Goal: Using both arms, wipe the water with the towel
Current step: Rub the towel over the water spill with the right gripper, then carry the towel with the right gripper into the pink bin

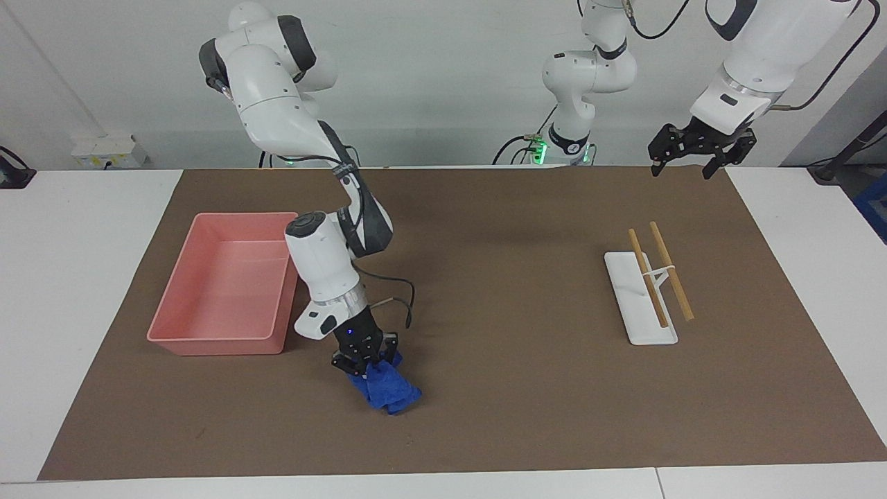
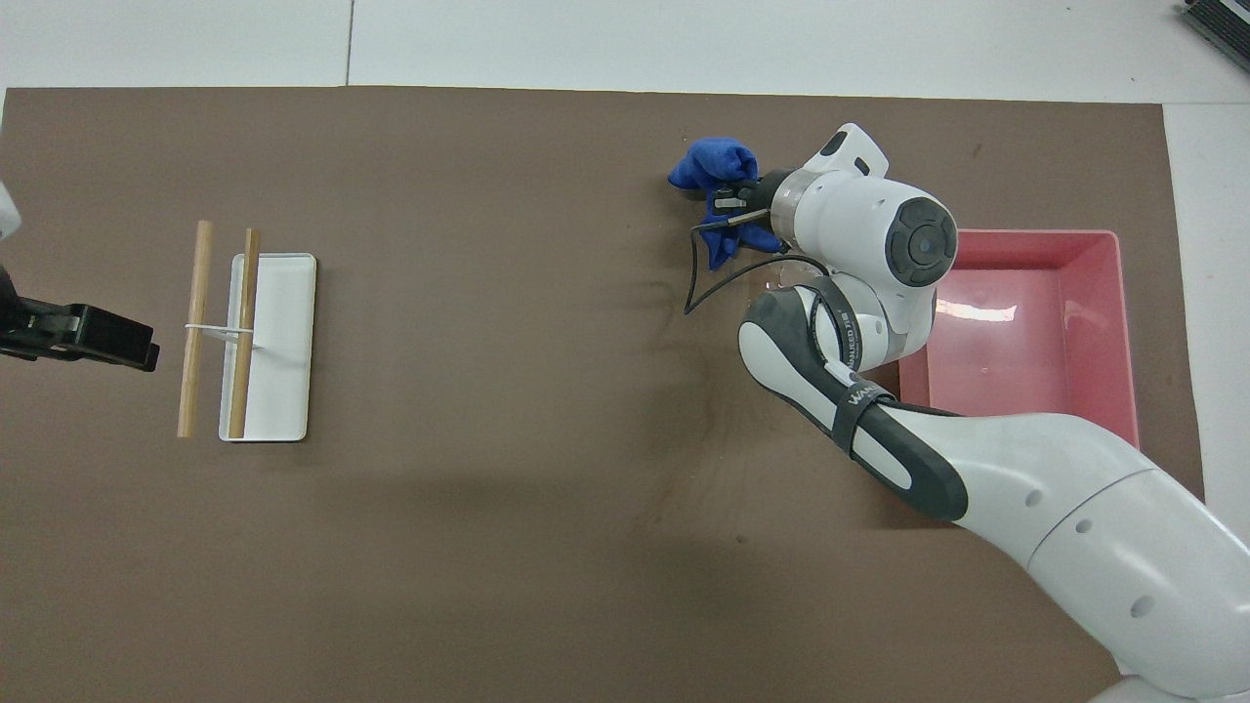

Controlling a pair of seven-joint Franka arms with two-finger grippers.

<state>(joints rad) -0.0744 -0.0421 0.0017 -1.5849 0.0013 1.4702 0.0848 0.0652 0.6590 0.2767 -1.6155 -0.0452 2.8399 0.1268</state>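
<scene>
1. White walls stand at the robots' end of the room, and a white table (image 1: 83, 291) holds a big brown mat (image 1: 499, 388) that covers most of it.
2. Two white arms work here. The right arm (image 1: 326, 256) bends down low over the mat, likely so it can press and rub. The left arm (image 1: 755, 62) waits up high near its own end of the table, out of the way.
3. A pink tray (image 1: 208, 339) sits on the mat toward the right arm's end. It looks empty. It may be where the cloth goes when the job is done.
4. A white stand (image 1: 641, 326) with two wooden sticks (image 1: 669, 270) lies toward the left arm's end. It could be for hanging the cloth, but that is only a guess.
5. The right gripper (image 1: 360, 359) is squeezed tight on the towel (image 1: 388, 391), just beside the tray's corner and a bit farther from the robots than the tray. The grip is at the top of the cloth, so the loose part hangs down and touches the mat.
6. The left gripper (image 1: 700, 149) has its claws spread wide and holds nothing.
7. The towel is deep blue, soft and all bunched up with folds. It is much smaller than the tray.
8. The water is too faint to pick out on the brown mat. It is probably under or near the towel, since the arm is pushing the cloth there.
</scene>
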